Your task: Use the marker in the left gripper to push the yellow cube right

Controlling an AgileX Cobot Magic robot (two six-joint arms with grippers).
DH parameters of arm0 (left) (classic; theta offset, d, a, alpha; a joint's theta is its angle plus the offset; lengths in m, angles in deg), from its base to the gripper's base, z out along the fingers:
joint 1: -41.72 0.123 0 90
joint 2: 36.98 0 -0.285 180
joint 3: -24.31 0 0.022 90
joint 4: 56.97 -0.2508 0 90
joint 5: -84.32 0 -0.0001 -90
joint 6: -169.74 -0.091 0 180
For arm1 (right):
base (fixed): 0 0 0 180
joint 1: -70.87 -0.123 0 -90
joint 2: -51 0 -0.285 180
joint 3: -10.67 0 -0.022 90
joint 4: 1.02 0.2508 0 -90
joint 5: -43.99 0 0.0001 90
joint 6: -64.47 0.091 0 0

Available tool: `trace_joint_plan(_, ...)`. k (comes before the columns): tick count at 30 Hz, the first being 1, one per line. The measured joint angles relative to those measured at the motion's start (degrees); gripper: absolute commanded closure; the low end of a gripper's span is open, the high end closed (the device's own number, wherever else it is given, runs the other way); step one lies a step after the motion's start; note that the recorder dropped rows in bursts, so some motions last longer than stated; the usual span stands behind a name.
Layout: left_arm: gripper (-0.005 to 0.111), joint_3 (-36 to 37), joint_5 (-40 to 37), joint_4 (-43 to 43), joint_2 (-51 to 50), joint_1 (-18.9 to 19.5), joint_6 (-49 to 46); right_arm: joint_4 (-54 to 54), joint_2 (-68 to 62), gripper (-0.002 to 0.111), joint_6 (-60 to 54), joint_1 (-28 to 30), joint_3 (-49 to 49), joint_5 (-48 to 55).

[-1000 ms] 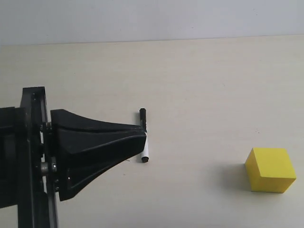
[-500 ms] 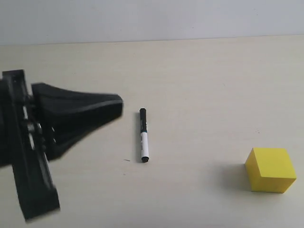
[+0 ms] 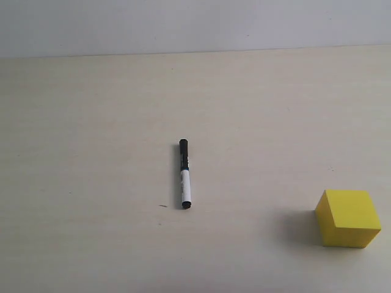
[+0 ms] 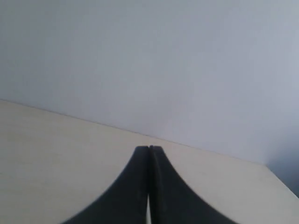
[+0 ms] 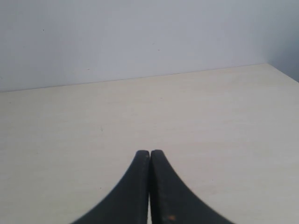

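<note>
The marker (image 3: 184, 174), white barrel with a black cap, lies loose on the table near the middle of the exterior view, its cap pointing away. The yellow cube (image 3: 347, 218) sits at the lower right, well apart from the marker. Neither arm shows in the exterior view. In the left wrist view my left gripper (image 4: 149, 148) is shut with nothing between its fingers, facing the table's far edge and the wall. My right gripper (image 5: 150, 152) is likewise shut and empty over bare table.
The pale wooden table (image 3: 91, 122) runs back to a grey-white wall (image 3: 195, 24). A table corner (image 4: 268, 168) shows at the right of the left wrist view.
The left gripper, which was at the marker, pulled away to the left and left the exterior view. The marker stays lying where it was; the cube has not moved.
</note>
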Motion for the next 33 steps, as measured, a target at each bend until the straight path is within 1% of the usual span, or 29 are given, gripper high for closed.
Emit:
trace_joint_plan(3, 0.107, 2.0, -2.2, -4.1, 5.8, 3.0, -0.6, 0.0, 0.0, 0.108, 0.0, 0.0, 0.0, 0.0)
trace_joint_plan(7, 0.107, 3.3, -3.3, -10.8, 11.2, 4.8, -1.0, 0.0, 0.0, 0.108, 0.0, 0.0, 0.0, 0.0)
trace_joint_plan(9, 0.107, 3.4, -3.4, -13.7, 13.6, 5.0, -1.1, 0.0, 0.0, 0.108, 0.0, 0.0, 0.0, 0.0)
trace_joint_plan(12, 0.107, 3.5, -3.4, -15.5, 15.2, 5.1, -1.2, 0.0, 0.0, 0.108, 0.0, 0.0, 0.0, 0.0)
trace_joint_plan(17, 0.107, 3.6, -3.8, -16.4, 15.5, 5.1, -1.3, 0.0, 0.0, 0.108, 0.0, 0.0, 0.0, 0.0)
trace_joint_plan(22, 0.107, 3.6, -7.7, -16.4, 15.5, 5.1, -1.3, 0.0, 0.0, 0.108, 0.0, 0.0, 0.0, 0.0)
trace_joint_plan(25, 0.107, 3.6, -10.1, -12.6, 15.5, 5.1, -3.6, 0.0, 0.0, 0.108, 0.0, 0.0, 0.0, 0.0)
trace_joint_plan(27, 0.107, 3.6, -11.4, -6.2, 15.5, 5.1, -8.6, 0.0, 0.0, 0.108, 0.0, 0.0, 0.0, 0.0)
trace_joint_plan(29, 0.107, 3.6, -12.1, 1.6, 15.5, 5.1, -15.6, 0.0, 0.0, 0.108, 0.0, 0.0, 0.0, 0.0)
trace_joint_plan(31, 0.107, 3.6, -12.6, 11.1, 15.5, 5.1, -26.0, 0.0, 0.0, 0.108, 0.0, 0.0, 0.0, 0.0)
trace_joint_plan(33, 0.107, 3.6, -12.7, 17.8, 15.5, 5.1, -32.9, 0.0, 0.0, 0.108, 0.0, 0.0, 0.0, 0.0)
